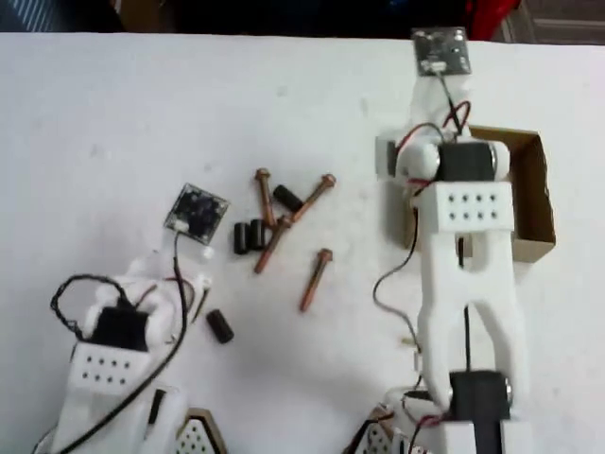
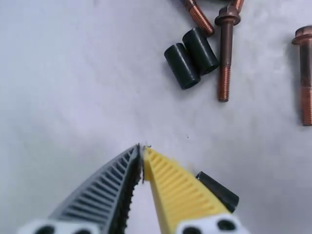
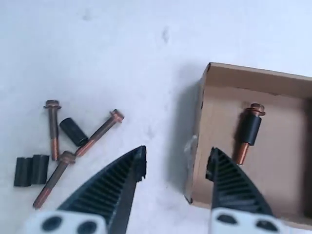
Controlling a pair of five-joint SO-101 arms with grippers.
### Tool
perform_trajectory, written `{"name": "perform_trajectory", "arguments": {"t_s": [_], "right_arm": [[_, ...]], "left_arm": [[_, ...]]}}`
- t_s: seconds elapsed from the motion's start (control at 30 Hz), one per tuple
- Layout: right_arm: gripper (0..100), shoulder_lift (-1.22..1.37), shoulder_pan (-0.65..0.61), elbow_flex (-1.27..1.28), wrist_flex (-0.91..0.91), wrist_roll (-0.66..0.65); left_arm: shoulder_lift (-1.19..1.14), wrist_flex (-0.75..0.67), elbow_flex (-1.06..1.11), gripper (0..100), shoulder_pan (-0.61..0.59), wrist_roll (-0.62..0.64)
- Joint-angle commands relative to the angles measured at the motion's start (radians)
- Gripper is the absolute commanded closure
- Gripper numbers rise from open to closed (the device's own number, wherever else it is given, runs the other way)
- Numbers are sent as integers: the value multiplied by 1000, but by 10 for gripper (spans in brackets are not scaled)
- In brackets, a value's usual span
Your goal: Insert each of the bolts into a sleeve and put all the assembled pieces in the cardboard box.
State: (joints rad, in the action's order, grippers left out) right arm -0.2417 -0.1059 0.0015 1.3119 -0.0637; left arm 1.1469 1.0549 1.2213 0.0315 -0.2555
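Observation:
Several loose copper bolts (image 1: pixel 316 279) and black sleeves (image 1: pixel 248 235) lie mid-table. My left gripper (image 2: pixel 141 148) is shut with nothing in it, low over bare table; one sleeve (image 2: pixel 219 191) lies just beside its yellow finger (image 2: pixel 180 195), and two sleeves (image 2: pixel 191 57) lie side by side farther ahead. My right gripper (image 3: pixel 178 163) is open and empty above the left edge of the cardboard box (image 3: pixel 253 75). Inside the box lies one bolt with a sleeve on it (image 3: pixel 248 130). In the high view the right arm covers much of the box (image 1: pixel 534 180).
The bolts (image 3: pixel 52 129) and a sleeve (image 3: pixel 73 130) sit well to the side of the box. A lone sleeve (image 1: pixel 220 326) lies by the left arm. White table surface stretches open to the far left and at the back.

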Motion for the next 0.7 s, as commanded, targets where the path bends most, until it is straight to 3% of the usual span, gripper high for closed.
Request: {"name": "perform_trajectory", "arguments": {"t_s": [0.0,0.27,0.33,0.43,0.67], "right_arm": [[815,-113,-73,-49,110,-14],[811,-137,-140,52,194,-18],[810,-137,-157,112,188,-92],[799,-147,-216,224,128,-178],[717,-147,-292,442,-39,-190]], "left_arm": [[90,31,-5,954,-22,12],[116,5,-5,954,-188,14],[116,8,0,954,-186,14],[117,-21,41,954,-186,14],[119,-80,100,954,-189,9]]}}
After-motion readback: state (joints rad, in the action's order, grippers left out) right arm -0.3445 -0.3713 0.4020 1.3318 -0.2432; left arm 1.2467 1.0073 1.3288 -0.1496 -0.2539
